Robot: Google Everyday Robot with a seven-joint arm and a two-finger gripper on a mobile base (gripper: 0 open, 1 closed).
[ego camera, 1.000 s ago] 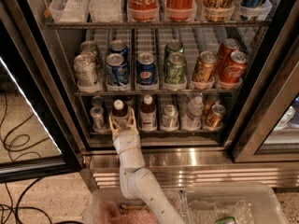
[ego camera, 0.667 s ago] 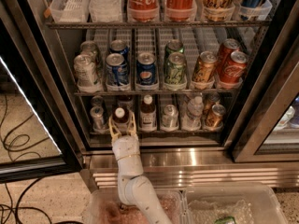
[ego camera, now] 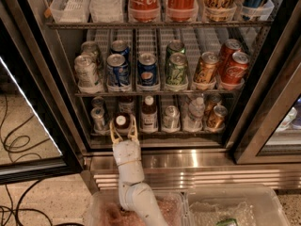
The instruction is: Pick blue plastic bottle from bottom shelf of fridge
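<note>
The pale arm reaches up from below to the front of the fridge [ego camera: 55, 74], and its gripper [ego camera: 123, 130] is at the left end of the bottom shelf [ego camera: 164, 134]. Its two yellowish fingers [ego camera: 113, 133] are spread apart on either side of a brown bottle [ego camera: 122, 121], which stands upright in the second lane from the left, white cap up. I can't tell whether the fingers touch it. A silver can [ego camera: 99, 119] stands just to its left and a brown bottle [ego camera: 149, 114] just to its right.
</note>
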